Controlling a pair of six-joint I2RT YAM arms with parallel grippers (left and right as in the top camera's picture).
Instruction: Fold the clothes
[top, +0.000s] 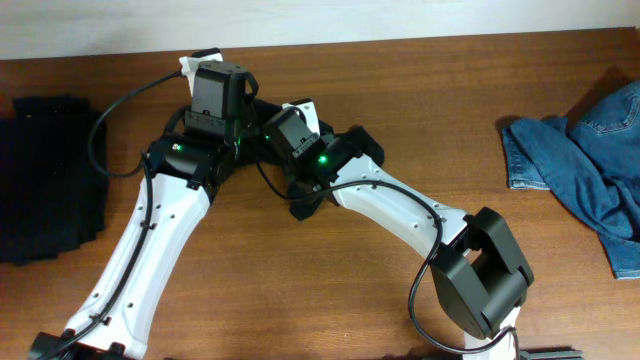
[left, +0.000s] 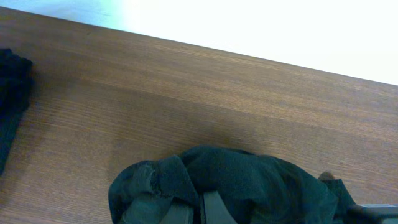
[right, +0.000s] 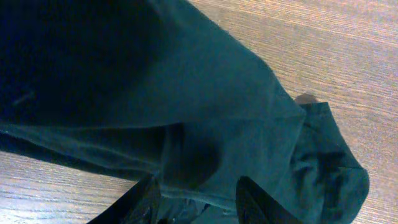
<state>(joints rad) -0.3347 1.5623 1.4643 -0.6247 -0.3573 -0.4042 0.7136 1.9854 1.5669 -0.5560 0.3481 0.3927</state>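
Black garment (left: 249, 180) bunches in the middle of the bench, pinched in my closed left claw (left: 199, 210); my right claw (right: 199, 185) straddles it, grip unclear.

black garment (left: 249, 180) bunched mid-table, folded black pile (top: 45, 180) far left

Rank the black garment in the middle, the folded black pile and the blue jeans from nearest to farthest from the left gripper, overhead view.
1. black garment: middle of the table, pinched in the left gripper.
2. folded black pile: left side of the table.
3. blue jeans: far right side.
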